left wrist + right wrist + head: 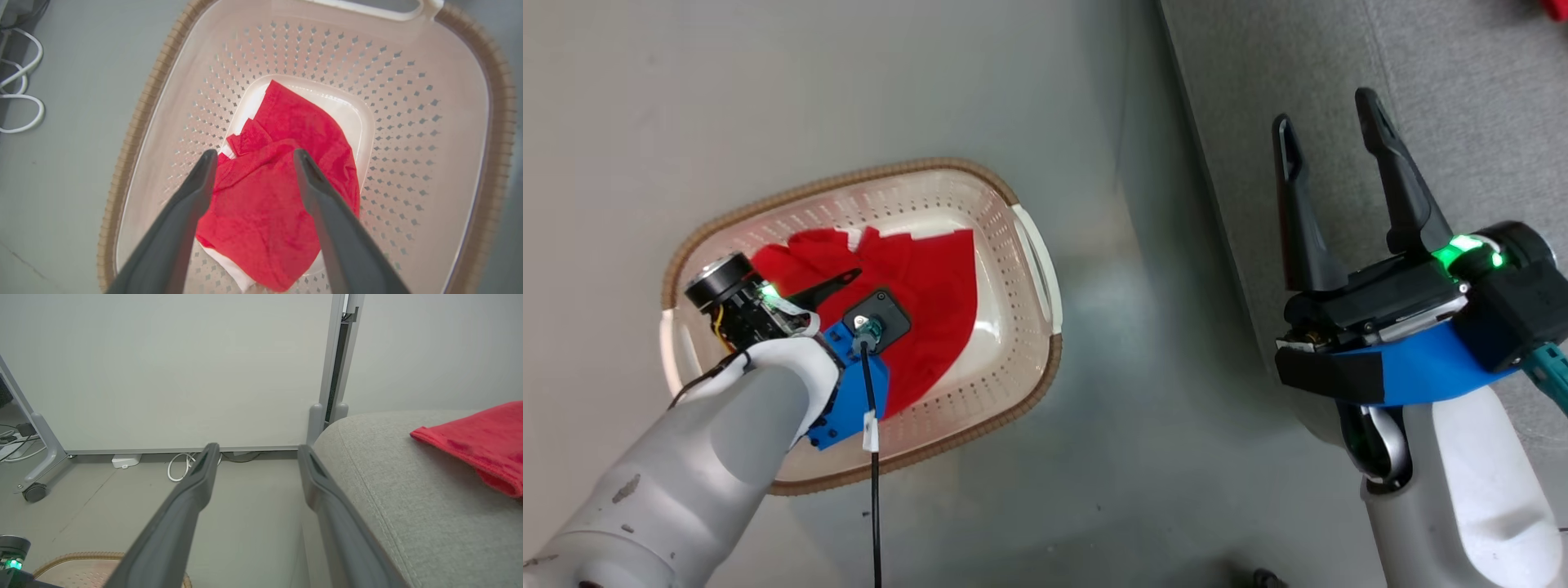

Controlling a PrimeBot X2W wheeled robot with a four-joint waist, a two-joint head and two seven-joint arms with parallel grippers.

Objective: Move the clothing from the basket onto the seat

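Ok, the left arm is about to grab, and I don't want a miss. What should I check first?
1. The left gripper is open: ok.
2. The clothing lies between its jaws, inside the basket: ok.
3. Jaws touching the fabric: cannot tell.
4. The right gripper is open, holds nothing and is away from the basket: ok.
5. The seat has bare room beside the red cloth: ok.

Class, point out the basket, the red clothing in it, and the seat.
basket (pixel 138 134), left wrist view, brown rim.
clothing (pixel 261 212), left wrist view, red middle.
seat (pixel 408 539), right wrist view, grey top.
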